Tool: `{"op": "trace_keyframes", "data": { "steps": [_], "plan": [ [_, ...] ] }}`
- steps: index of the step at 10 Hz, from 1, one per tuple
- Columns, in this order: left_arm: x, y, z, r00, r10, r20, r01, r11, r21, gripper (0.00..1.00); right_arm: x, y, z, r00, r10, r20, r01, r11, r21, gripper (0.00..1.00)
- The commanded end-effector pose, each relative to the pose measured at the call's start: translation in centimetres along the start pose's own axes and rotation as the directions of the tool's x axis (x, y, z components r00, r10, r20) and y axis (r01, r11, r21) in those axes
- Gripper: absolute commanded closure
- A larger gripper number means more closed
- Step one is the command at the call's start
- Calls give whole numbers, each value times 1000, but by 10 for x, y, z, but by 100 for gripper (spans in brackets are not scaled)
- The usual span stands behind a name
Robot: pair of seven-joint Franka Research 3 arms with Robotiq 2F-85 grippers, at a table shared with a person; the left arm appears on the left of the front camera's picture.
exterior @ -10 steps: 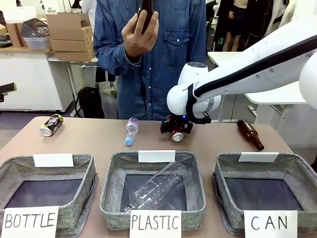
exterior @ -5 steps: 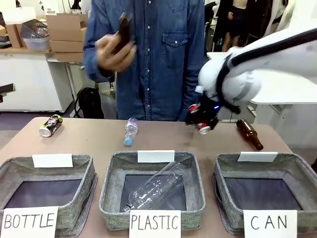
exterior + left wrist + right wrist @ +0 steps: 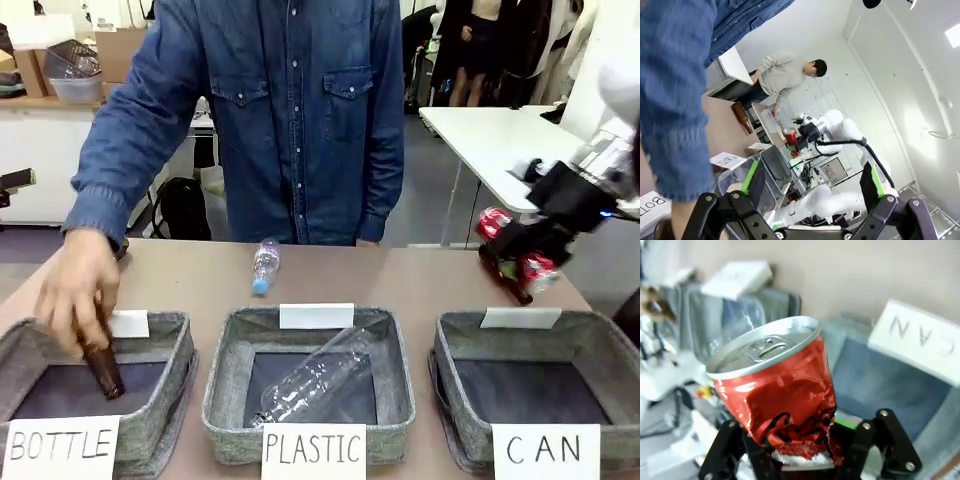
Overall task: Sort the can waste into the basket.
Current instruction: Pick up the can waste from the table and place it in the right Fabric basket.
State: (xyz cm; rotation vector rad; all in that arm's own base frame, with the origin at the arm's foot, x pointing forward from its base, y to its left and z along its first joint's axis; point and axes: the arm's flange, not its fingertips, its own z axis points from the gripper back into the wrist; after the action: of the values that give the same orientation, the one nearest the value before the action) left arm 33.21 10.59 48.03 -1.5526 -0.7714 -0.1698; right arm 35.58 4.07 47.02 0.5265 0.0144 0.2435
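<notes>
Gripping the dented red can [image 3: 494,224] across its body, the right claw [image 3: 516,248] is clamped shut on it. It holds the can in the air over the far right corner of the table [image 3: 420,280], just beyond the back rim of the CAN basket [image 3: 608,350]. That grey woven basket sits at the table's near right corner with its white sign facing front. In the right wrist view, the can's silver top and pull tab tilt up and away, its crumpled lower half sits between the black fingers, and the dark basket floor lies beyond it.

The left claw [image 3: 810,177] has its green-padded fingers [image 3: 750,176] spread wide apart.

At the far edge stands a person in a denim shirt. The person's hand [image 3: 75,295] reaches down into the BOTTLE basket [image 3: 165,400] at the near left corner, holding a brown glass bottle [image 3: 102,370] by the body, tilted, with its neck low inside.

The PLASTIC basket [image 3: 398,372] in the middle of the near edge holds a clear plastic bottle [image 3: 320,380] lying slantwise. Behind it, toward the far edge, a small bottle [image 3: 264,262] with a blue cap lies on the table. A second brown bottle [image 3: 520,296] lies by the right edge, mostly hidden behind the right claw.
</notes>
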Motion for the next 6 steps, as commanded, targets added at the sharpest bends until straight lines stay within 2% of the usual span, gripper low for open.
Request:
{"op": "trace_keyframes", "data": {
  "steps": [1,3,4,5,6],
  "plan": [
    [0,-2,-1,1000,-17,14,17,1000,-21,0,-51,6,-14,973,216,-80,-224,968,-109,100],
    [0,-2,-1,1000,-17,14,17,1000,-21,0,-75,4,-29,903,388,-184,-417,894,-165,100],
    [0,-2,-1,1000,-17,14,17,1000,-21,0,-80,4,-35,848,451,-277,-505,847,-167,100],
    [0,-2,-1,1000,-17,14,17,1000,-21,0,-79,6,-36,790,520,-326,-587,794,-156,100],
    [0,-2,-1,1000,-17,14,17,1000,-21,0,-77,7,-36,778,523,-348,-598,786,-156,100]
  ]
}}
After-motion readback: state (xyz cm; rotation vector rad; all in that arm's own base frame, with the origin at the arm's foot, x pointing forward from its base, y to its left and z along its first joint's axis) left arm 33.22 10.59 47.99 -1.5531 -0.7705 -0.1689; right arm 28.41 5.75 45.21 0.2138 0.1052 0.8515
